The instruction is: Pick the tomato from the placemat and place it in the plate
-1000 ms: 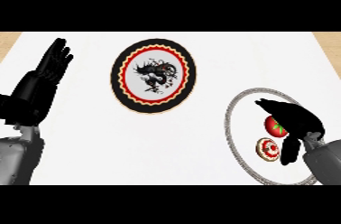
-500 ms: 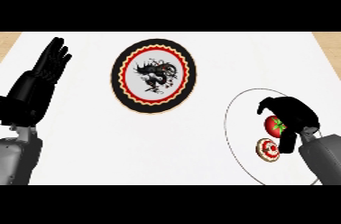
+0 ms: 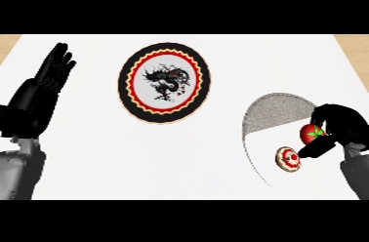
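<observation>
Right hand (image 3: pixel 342 124) has fingers and thumb curled round the tomato (image 3: pixel 313 132), which pokes out on the hand's left side, over the placemat (image 3: pixel 277 111). A little red-and-white disc (image 3: pixel 288 158) lies just beside the thumb. The plate (image 3: pixel 164 82) is well off to that hand's left. Left hand (image 3: pixel 43 90) rests open, fingers up, at the far left of the surface (image 3: pixel 93 158).

The white surface (image 3: pixel 216 158) carries a round plate (image 3: pixel 167 48), black-rimmed with a red ring and a dragon at its middle, and, to its right and apart from it, a round grey-and-white placemat (image 3: pixel 277 111).
</observation>
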